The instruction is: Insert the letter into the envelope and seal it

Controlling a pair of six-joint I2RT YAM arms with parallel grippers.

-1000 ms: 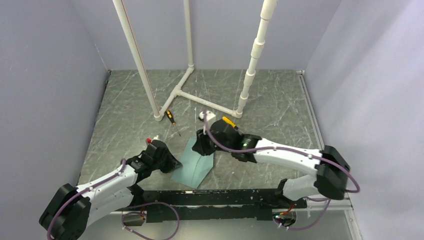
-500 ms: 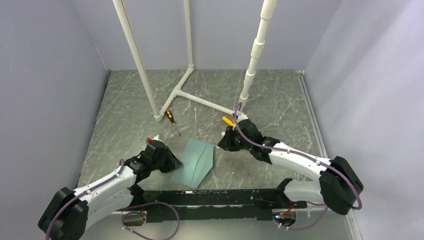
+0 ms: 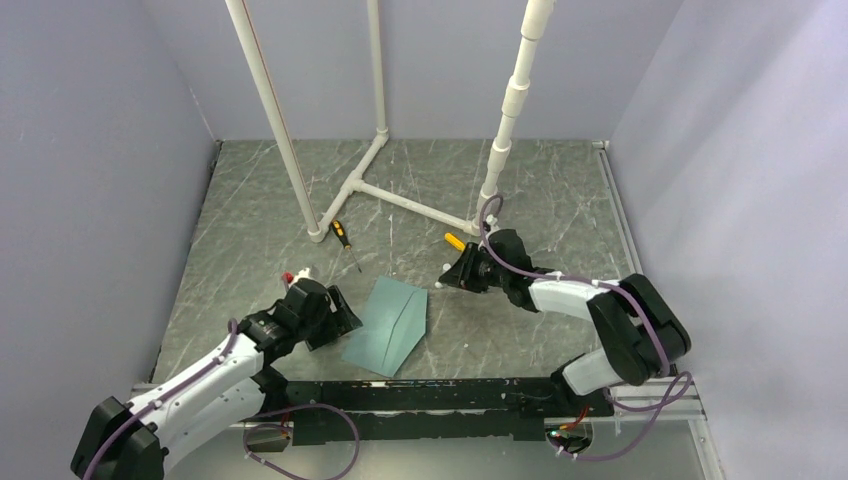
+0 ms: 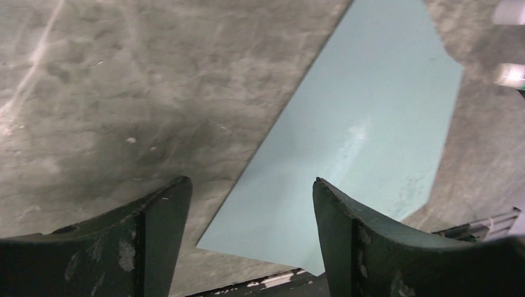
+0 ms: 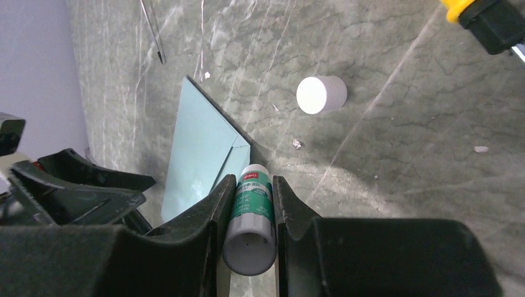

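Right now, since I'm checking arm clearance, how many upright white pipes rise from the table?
3: a slanted pipe at the back left, a straight pipe in the middle, a jointed pipe at the right. None seems hidden.

obstacles: pipe frame (image 3: 400,195), screwdriver (image 3: 342,234), cap (image 5: 321,94) near envelope (image 3: 388,325) | free: table (image 3: 565,190) far right

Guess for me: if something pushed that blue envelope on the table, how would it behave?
The envelope looks thin and lies flat, so it is probably light and would likely slide on the smooth table. Lifted by one corner, it would probably droop and bend.
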